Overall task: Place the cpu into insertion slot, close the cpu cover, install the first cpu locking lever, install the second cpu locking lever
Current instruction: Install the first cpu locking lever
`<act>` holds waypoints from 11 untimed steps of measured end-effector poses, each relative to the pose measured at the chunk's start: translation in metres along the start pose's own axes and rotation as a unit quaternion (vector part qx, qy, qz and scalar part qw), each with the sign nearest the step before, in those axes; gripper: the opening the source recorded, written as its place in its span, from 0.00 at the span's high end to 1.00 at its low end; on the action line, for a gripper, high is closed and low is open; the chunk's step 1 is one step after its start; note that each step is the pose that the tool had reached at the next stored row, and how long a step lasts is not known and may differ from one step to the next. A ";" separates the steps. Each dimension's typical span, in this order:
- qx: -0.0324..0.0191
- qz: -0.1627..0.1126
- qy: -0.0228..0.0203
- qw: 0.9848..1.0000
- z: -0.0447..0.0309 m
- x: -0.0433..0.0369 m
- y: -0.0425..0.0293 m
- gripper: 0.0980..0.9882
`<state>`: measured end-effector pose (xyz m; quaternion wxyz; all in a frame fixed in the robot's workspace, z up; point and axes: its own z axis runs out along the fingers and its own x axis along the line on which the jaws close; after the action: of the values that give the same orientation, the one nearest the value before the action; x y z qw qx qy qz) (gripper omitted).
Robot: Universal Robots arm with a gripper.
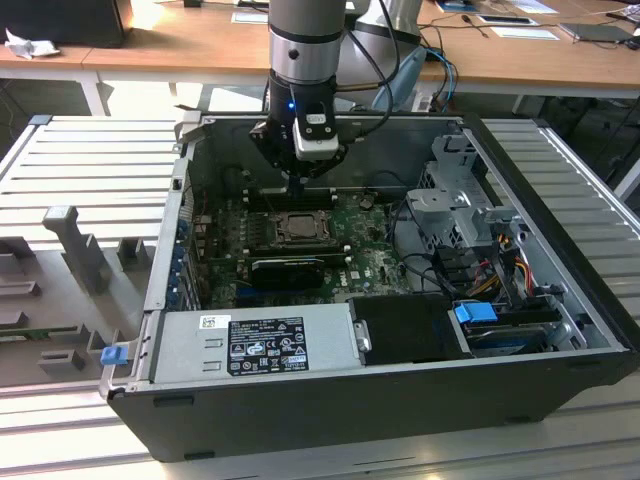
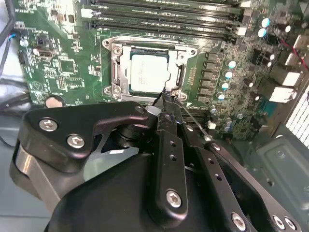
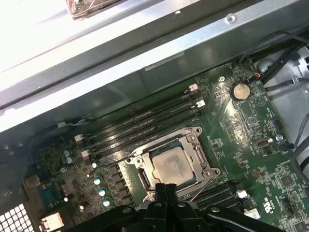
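My gripper [image 2: 165,99], fingers pressed together, has its tips at the slot's [image 2: 107,46] edge. The cpu [image 2: 148,72] lies in the slot, with the cover [image 2: 118,67] down around it.

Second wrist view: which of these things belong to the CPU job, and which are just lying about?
Job: cpu, cpu cover lying over it, locking lever, gripper at the cover's corner.
Lying about: memory slots, coin cell, row of capacitors, power supply in the exterior view.
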<state>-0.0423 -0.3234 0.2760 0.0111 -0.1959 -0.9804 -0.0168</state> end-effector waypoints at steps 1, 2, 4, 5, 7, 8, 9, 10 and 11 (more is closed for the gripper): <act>0.000 -0.009 0.000 1.000 0.0000 0.0000 0.0000 0.99; 0.001 -0.021 0.001 1.000 0.0000 0.0000 0.0000 0.99; 0.001 -0.034 0.001 0.999 0.0000 0.0000 0.0000 0.99; 0.001 -0.044 0.001 0.999 0.0001 0.0000 0.0000 0.99; 0.000 -0.063 -0.004 0.998 0.0001 0.0000 0.0000 0.99; -0.002 -0.069 -0.009 0.998 0.0000 0.0000 -0.0001 0.99; -0.002 -0.076 -0.010 0.997 0.0001 -0.0001 0.0000 0.99; -0.002 -0.083 -0.009 0.997 0.0002 0.0000 0.0000 0.99; -0.002 -0.093 -0.009 0.996 0.0003 0.0000 0.0000 0.99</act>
<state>-0.0423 -0.3235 0.2758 0.0004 -0.1044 -0.9944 -0.0177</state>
